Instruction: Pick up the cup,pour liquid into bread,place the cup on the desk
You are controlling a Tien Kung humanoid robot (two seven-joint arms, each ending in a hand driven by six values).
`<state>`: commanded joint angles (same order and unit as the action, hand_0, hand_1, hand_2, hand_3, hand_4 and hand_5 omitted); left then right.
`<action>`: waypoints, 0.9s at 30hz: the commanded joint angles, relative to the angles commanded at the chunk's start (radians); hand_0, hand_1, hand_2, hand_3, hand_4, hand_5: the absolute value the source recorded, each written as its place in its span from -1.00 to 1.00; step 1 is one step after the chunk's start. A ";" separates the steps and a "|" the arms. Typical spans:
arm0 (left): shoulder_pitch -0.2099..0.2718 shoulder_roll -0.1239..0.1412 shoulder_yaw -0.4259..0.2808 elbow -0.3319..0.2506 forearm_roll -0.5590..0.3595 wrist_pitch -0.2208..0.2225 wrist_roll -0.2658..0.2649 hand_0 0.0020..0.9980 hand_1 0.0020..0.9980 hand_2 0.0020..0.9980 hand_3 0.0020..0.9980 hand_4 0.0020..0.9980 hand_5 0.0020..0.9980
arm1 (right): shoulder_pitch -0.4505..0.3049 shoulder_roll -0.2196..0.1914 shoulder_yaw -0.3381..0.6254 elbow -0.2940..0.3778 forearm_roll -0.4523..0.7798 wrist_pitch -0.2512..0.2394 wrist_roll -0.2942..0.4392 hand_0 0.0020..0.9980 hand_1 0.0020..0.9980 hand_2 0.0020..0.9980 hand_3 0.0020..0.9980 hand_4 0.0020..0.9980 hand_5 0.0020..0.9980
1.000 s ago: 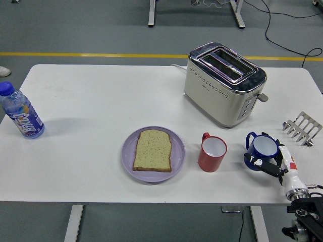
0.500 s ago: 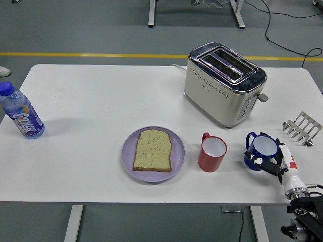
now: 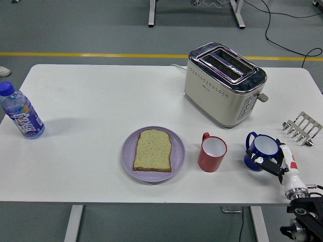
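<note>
Right hand (image 3: 275,164) has its fingers closed around the blue cup (image 3: 261,149) standing on the table (image 3: 91,96), apparently securing it for pouring onto the bread (image 3: 153,149).

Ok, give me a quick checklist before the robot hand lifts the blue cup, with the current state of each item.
1. Right robot hand closed around the blue cup: ok, fingers wrap its near side.
2. Blue cup upright on the table: ok.
3. Liquid in the blue cup: cannot tell.
4. Bread lying flat on the purple plate: ok.
5. Red mug stands between cup and plate, in the pouring path: not ok.
6. Toaster clear of the route: ok, behind.
</note>
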<state>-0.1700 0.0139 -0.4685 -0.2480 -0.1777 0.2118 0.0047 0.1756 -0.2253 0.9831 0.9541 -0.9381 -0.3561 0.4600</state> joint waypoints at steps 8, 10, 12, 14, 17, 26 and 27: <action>-0.001 0.001 0.002 0.000 -0.003 0.000 -0.001 0.38 0.51 0.55 0.22 -0.21 1.00 | 0.002 0.001 0.001 -0.004 0.009 -0.004 0.008 0.25 0.13 0.25 0.34 0.55 -1.00; -0.001 0.001 0.003 0.000 -0.005 0.000 -0.001 0.38 0.51 0.55 0.22 -0.21 1.00 | 0.002 0.002 0.002 -0.004 0.011 -0.005 0.009 0.25 0.13 0.25 0.34 0.55 -1.00; -0.001 0.001 0.003 0.000 -0.004 0.000 -0.001 0.38 0.51 0.55 0.22 -0.21 1.00 | 0.001 0.002 0.003 -0.004 0.012 -0.005 0.010 0.25 0.12 0.24 0.33 0.53 -1.00; -0.001 0.001 0.003 0.000 -0.004 0.000 -0.001 0.38 0.51 0.55 0.22 -0.21 1.00 | 0.001 0.002 0.004 -0.003 0.015 -0.004 0.012 0.25 0.12 0.24 0.33 0.53 -1.00; 0.001 0.000 0.001 -0.001 -0.002 0.000 0.000 0.38 0.51 0.55 0.22 -0.21 1.00 | -0.002 0.003 0.010 0.001 0.018 -0.007 0.017 0.25 0.12 0.24 0.33 0.53 -1.00; 0.003 0.000 -0.004 -0.001 0.005 0.001 0.002 0.38 0.51 0.55 0.22 -0.21 1.00 | -0.012 0.003 0.042 0.021 0.013 -0.015 0.025 0.08 0.00 0.11 0.22 0.52 -1.00; 0.003 0.000 -0.005 -0.001 0.008 0.002 0.003 0.38 0.51 0.55 0.22 -0.21 1.00 | -0.014 0.002 0.049 0.028 0.011 -0.016 0.023 0.08 0.00 0.11 0.22 0.52 -1.00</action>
<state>-0.1667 0.0136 -0.4739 -0.2489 -0.1694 0.2136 0.0079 0.1617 -0.2234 1.0322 0.9823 -0.9276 -0.3725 0.4834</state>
